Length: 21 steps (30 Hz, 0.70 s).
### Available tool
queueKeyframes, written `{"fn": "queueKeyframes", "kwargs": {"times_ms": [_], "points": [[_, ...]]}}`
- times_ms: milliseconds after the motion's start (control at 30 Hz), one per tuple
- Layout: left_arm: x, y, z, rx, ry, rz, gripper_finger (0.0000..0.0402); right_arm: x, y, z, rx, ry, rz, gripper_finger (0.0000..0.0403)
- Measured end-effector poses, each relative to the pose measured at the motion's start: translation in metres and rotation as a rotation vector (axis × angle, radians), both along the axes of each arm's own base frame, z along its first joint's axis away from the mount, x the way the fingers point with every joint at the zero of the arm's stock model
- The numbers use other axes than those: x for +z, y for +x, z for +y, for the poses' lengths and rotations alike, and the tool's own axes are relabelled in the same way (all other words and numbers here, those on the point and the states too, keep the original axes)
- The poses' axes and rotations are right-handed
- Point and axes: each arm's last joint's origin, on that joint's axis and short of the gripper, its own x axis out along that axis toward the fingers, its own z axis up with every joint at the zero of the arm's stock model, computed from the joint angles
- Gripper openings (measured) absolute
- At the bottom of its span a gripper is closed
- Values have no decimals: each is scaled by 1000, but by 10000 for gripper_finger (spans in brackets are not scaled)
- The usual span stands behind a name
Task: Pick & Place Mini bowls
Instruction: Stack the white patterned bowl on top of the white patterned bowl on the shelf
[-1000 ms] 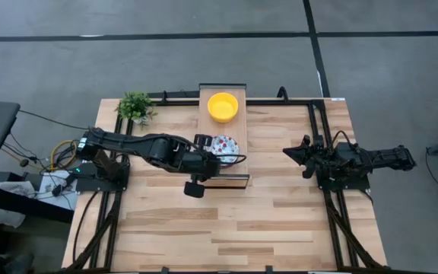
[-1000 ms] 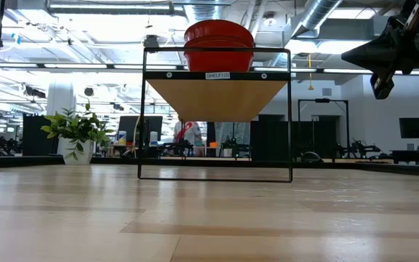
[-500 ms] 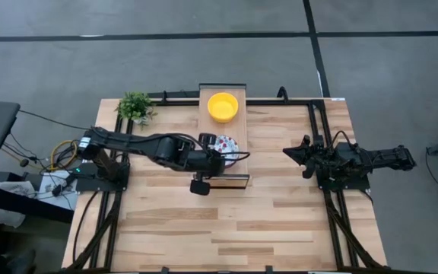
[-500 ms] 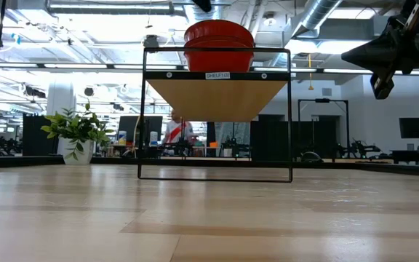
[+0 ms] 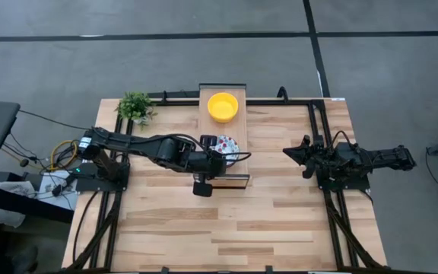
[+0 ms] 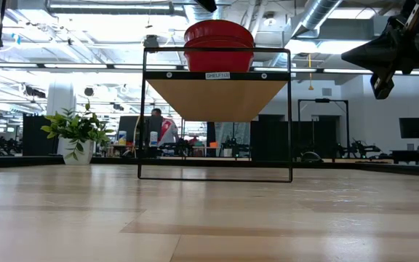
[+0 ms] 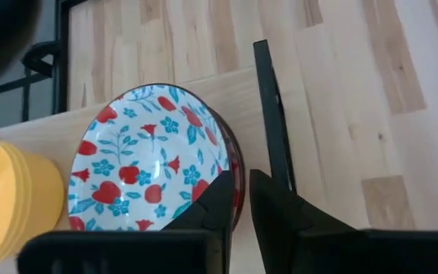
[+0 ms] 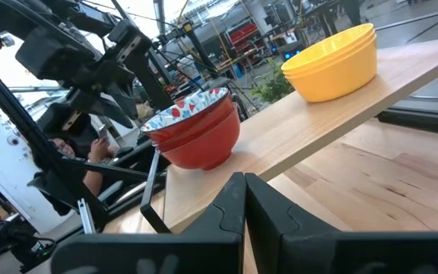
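Two stacks of small round bowls, plain yellow [image 5: 223, 106] and floral-patterned white with red outsides [image 5: 225, 144], sit on the raised wooden shelf [image 5: 238, 176], where the left gripper [image 7: 241, 199] hovers at the top floral bowl's rim, none placed elsewhere yet; the right gripper [image 5: 289, 153] waits shut and empty.

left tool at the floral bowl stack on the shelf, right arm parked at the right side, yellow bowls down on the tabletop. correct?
Not the last part: the yellow bowls sit on the raised shelf too, as the right wrist view shows. The left tool is at the floral bowl stack; the right tool is parked right.
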Motion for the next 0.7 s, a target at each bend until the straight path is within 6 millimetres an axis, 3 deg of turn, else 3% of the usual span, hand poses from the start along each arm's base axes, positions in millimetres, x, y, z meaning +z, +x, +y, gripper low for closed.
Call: {"fn": "queueKeyframes", "kwargs": {"times_ms": [700], "points": [[2, -3, -1, 16, 5, -26, 44, 0, 0, 0, 0, 0, 0, 0]]}}
